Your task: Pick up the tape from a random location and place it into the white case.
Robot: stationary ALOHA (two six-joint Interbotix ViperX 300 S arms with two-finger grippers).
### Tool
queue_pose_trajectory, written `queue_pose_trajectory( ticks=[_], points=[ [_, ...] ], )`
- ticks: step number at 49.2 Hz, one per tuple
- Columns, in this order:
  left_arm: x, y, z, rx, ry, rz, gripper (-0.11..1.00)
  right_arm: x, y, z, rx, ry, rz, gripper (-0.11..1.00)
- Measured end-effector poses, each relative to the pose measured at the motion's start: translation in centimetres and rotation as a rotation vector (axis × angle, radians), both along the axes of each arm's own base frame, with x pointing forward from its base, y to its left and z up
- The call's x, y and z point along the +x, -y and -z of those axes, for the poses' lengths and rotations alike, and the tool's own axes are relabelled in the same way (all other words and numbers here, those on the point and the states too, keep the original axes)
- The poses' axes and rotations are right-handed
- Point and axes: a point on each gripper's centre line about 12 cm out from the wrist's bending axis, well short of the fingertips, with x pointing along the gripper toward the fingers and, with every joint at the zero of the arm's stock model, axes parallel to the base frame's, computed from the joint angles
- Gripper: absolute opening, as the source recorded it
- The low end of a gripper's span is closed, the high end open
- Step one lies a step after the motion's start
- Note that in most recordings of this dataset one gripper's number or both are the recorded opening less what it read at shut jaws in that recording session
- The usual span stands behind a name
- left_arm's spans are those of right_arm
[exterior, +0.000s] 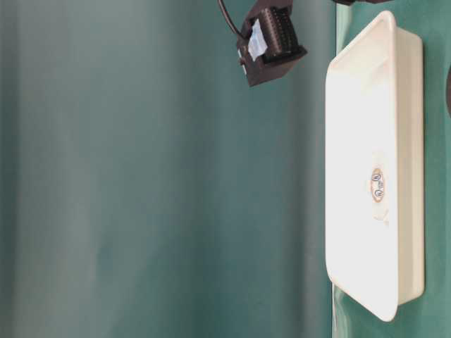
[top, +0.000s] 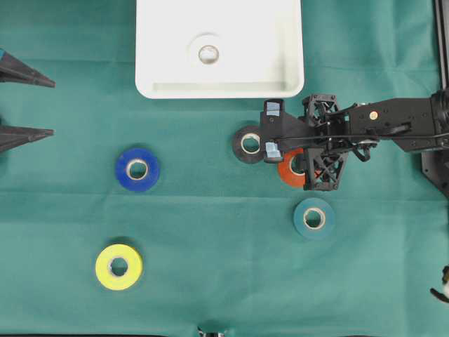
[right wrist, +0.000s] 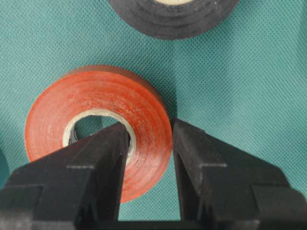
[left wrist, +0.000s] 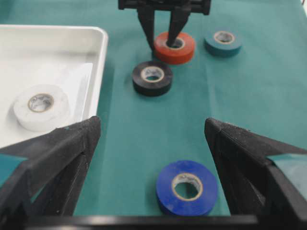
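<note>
Right gripper [right wrist: 148,139] clamped on flat orange tape roll [right wrist: 98,122] wall at frame centre, left gripper [left wrist: 153,158] spread wide, white plastic rectangular case [top: 219,88] upper centre

a green cloth [top: 210,281] covers the whole work surface, filling the overhead view from edge to edge. its weave is fine and dotted, plain to see in the close view from the right wrist. faint creases run across it, one long fold crossing level below the middle of the overhead view, and others near the far edge. the light is soft and even, coming from above, with only short dark shadows close under whatever rests on the cloth. in the table-level view a smooth, blurred teal backdrop [exterior: 141,176] takes up most of the frame, paler toward one side.
</note>
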Motion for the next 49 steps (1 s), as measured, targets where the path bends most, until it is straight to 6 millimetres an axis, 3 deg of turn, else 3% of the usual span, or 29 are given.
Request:
queue_pose_trajectory(
  ticks=[13, 19, 49],
  points=[
    [0.0, 0.0, 0.0, -0.002, 0.0, -0.002, 0.97, -0.2, 0.0, -0.1, 0.001, -0.018, 0.003, 0.3],
    [0.0, 0.0, 0.0, 0.0, -0.002, -0.002, 0.97, -0.3, 0.0, -1.0, -0.002, -0.037, 0.003, 0.3],
    [0.0, 0.0, 0.0, -0.002, -0.001, -0.002, 0.97, 0.7, 0.6, -11.5, -0.055, -0.08, 0.012, 0.3]
  ],
)
